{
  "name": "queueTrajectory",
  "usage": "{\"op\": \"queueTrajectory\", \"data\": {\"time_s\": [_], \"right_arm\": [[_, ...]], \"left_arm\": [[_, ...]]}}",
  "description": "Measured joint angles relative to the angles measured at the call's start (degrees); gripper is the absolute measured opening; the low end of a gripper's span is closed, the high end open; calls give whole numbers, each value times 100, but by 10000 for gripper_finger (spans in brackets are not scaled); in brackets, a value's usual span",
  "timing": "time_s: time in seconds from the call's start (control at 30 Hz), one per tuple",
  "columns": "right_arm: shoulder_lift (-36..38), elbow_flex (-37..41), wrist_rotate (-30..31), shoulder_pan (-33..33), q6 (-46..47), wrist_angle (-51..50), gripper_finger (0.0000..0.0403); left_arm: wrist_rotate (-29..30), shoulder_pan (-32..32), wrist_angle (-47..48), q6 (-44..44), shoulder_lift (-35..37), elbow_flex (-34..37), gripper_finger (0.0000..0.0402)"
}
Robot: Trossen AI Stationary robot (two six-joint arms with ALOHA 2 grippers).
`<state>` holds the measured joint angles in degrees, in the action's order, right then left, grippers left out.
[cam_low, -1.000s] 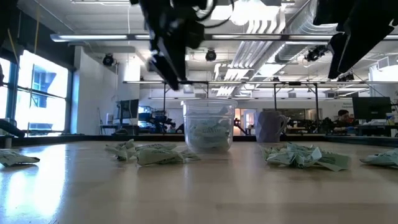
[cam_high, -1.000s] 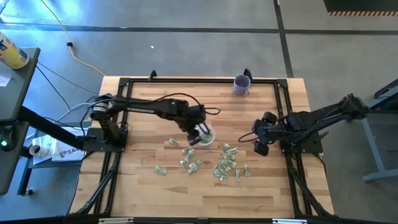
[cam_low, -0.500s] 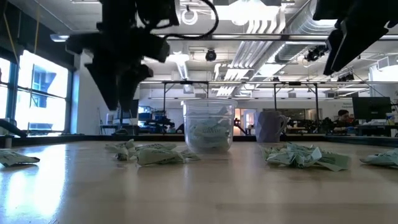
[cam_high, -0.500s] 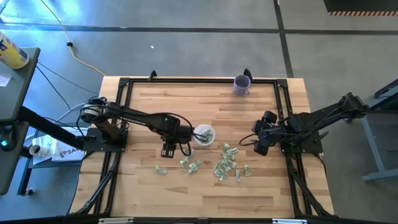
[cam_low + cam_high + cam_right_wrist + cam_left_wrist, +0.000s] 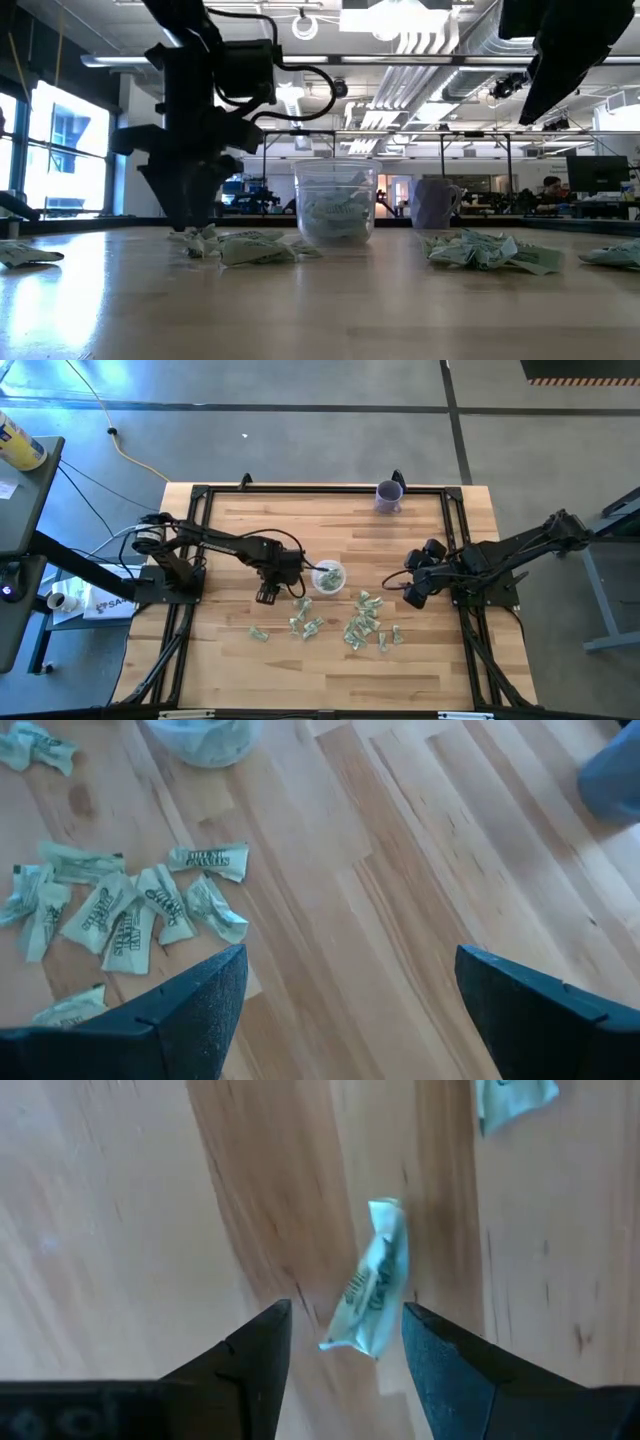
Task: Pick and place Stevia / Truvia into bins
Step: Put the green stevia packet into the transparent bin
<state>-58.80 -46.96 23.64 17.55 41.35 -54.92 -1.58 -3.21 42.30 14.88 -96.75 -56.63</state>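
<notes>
Green sachet [image 5: 372,1285] between left tool [image 5: 345,1348] fingers

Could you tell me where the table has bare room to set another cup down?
The table's near strip, below the sachets, is bare wood, as is the far stretch left of the purple cup. It is crowded mid-table, around the clear cup, the sachets and the left tool.
</notes>
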Motion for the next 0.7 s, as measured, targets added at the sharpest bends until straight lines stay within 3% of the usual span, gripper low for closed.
{"op": "queueTrajectory", "data": {"time_s": [0.2,0.43,0.57,0.7], "right_arm": [[-363,0,-150,-269,23,208,346],[-462,0,-214,-475,23,482,346],[-455,0,-213,-545,21,506,346],[-453,0,-214,-558,-21,577,346]], "left_arm": [[-257,-109,-389,40,2,157,204],[-526,-91,-589,82,27,439,102],[-333,-91,-571,-422,33,449,31],[-129,-87,-236,-1194,-17,116,27]]}}
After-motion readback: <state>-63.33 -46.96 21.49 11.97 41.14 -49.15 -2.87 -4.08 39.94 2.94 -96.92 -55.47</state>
